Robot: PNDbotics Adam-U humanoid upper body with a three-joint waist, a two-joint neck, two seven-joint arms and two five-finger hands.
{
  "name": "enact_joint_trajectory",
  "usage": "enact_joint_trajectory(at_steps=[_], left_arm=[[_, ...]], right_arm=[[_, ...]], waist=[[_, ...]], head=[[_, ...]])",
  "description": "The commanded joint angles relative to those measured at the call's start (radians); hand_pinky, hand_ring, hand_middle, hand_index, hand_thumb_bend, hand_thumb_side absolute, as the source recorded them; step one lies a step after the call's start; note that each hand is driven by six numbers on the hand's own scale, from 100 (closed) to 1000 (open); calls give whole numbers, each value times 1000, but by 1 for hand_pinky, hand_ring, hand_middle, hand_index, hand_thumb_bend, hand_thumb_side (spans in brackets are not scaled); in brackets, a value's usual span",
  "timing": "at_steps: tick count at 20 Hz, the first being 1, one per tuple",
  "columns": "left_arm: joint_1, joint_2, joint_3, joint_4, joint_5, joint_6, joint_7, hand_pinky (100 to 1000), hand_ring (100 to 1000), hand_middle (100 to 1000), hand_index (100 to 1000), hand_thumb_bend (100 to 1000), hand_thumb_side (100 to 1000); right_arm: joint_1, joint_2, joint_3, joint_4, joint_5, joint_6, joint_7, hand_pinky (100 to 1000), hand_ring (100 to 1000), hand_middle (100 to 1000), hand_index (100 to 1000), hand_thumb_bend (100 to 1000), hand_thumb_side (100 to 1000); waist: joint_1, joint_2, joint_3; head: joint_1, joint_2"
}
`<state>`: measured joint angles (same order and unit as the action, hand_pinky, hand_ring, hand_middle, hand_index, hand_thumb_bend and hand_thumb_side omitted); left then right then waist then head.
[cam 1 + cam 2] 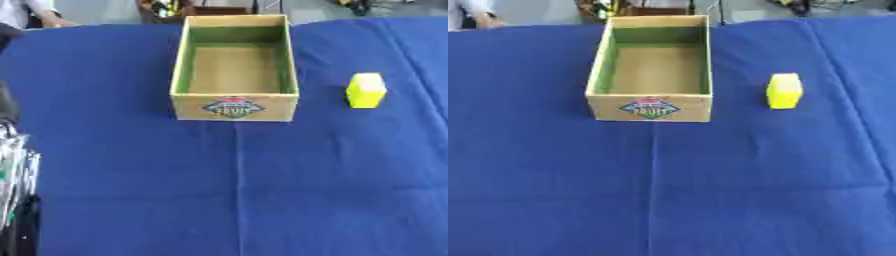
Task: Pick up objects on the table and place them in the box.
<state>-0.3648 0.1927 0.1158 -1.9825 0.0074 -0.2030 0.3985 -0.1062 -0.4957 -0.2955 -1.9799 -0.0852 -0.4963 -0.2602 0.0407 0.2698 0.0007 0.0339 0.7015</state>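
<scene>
1. Box (234, 107): we log an open cardboard box with a green-tinted inner wall and a printed badge on its near face, standing upright toward the far middle of the worktop (236, 200). We see nothing inside it, so we judge the task not yet begun.
2. At the far left edge of the left eye view we note a silvery and black piece of the robot's left arm (16, 170). No hand shows on it, so we cannot tell how the left fingers stand or whether they hold anything.
3. Blue cloth covering the worktop: it carries a long crease running from the box's near face toward us, and fainter folds to the right.
4. Yellow block (784, 90): the only loose item we count, standing upright on the cloth to the right of the box and apart from it, level with the box's near end.
5. Right hand: absent from both views; state of its fingers unknown to us.
6. Risks, as we judge them:
   - the block is a small loose cube, so a sideways brush from approaching fingers could slide it;
   - carried low, it could strike the box's right wall and shove the light box along the cloth;
   - a hand dragging on the cloth could pull a fold and shift both items.
</scene>
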Motion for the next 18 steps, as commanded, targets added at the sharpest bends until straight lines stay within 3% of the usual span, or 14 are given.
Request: enact_joint_trajectory(at_steps=[1,4,7,8,10,11,18], left_arm=[[-5,13,7,-18,-5,2,-1,423,623,574,694,180,1000],[-5,13,6,-18,-4,3,-2,423,623,574,694,180,1000],[-5,14,5,-18,-3,3,-3,423,623,574,694,180,1000],[-5,14,4,-18,-2,3,-3,422,623,575,697,182,1000],[-5,15,3,-18,-1,4,-4,422,623,574,697,182,1000],[-4,15,2,-18,-1,4,-5,422,623,574,696,181,1000],[3,16,-5,-18,4,8,-11,420,623,573,696,176,1000]], right_arm=[[-9,-32,-6,-20,4,2,6,676,724,609,807,100,1000],[-17,-56,-4,-20,11,7,7,682,730,613,810,108,1000],[-25,-102,2,-20,26,20,8,692,740,619,817,187,1000],[-29,-144,8,-20,35,37,10,699,745,617,820,296,1000],[-40,-204,16,-20,49,78,7,700,746,616,819,313,1000],[-48,-247,20,-20,59,97,6,712,753,618,818,414,1000],[-115,-529,68,-20,171,243,39,745,780,653,818,501,1000]], waist=[[-6,-20,-1],[-8,-22,-2],[-9,-22,-2],[-10,-22,-2],[-11,-23,-1],[-12,-24,1],[-12,-24,11]], head=[[-3,-8],[-6,-5],[-8,-2],[-11,1],[-14,5],[-16,7],[-31,19]])
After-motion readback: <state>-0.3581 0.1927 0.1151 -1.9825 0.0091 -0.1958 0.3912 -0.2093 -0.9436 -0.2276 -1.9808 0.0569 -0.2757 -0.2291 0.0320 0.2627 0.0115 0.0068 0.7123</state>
